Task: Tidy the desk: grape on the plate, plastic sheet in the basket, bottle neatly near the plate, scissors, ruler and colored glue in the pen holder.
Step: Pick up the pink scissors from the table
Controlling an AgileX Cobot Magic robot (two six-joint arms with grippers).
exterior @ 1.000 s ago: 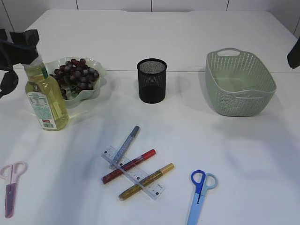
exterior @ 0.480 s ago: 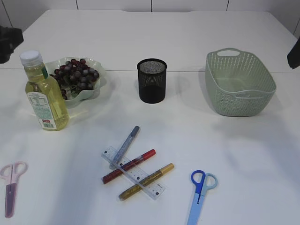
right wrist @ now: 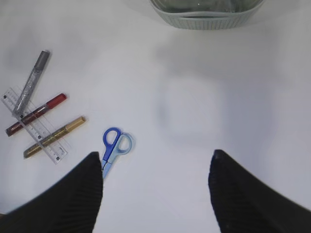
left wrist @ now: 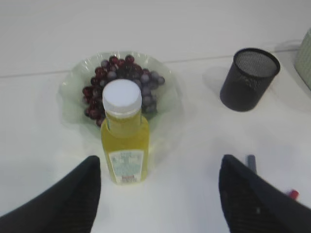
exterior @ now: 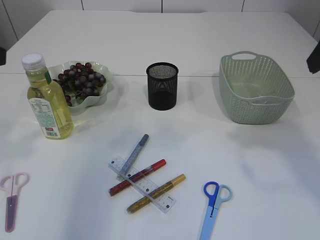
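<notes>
Pincers first: your left gripper [left wrist: 155,194] hangs released and empty above the bottle [left wrist: 124,138], fingers spread either side with nothing between them; your right gripper [right wrist: 155,194] is likewise spread wide and empty over bare table [right wrist: 194,97], the blue scissors [right wrist: 112,150] just at its 10 o'clock; you see the bottle standing upright, touching or just beside the plate [left wrist: 73,82] at its 6 o'clock, grapes [left wrist: 121,80] already heaped on that plate; the plastic sheet seems to lie in the basket [exterior: 256,90], though you cannot tell for sure; so you judge the pen-holder step in hand, and the next move calls for lowering onto one long item and closing across its narrow width. From the exterior view, the ruler [exterior: 142,184] runs 10 to 4 o'clock; three glue pens [exterior: 137,177] cross it, pointing roughly 1 to 2 o'clock; the pink scissors [exterior: 11,200] lie near 12 to 6; the pen holder [exterior: 162,86] waits at 12 o'clock from the pile.
</notes>
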